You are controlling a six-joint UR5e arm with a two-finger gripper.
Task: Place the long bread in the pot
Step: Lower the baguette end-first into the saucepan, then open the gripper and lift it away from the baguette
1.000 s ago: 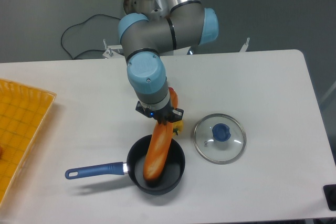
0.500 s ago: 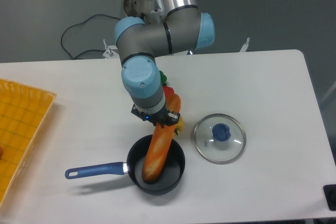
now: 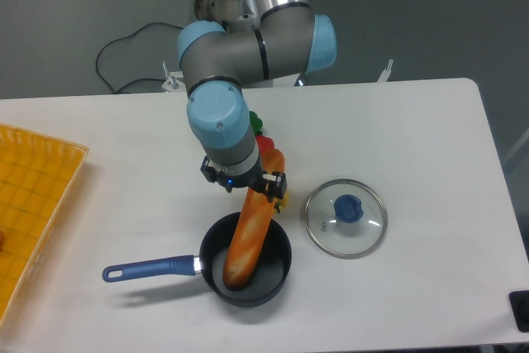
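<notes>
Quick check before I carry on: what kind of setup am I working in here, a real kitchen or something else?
Likely a robot lab bench, not a kitchen. A plain white table stands before a grey wall, with a cable trailing behind it, and the food is toy: a long bread leaning in a small pot, with a glass lid alongside.

The arm reaches down from above, wrist pointing at the table; the gripper (image 3: 252, 190) below it is spread open.
</notes>
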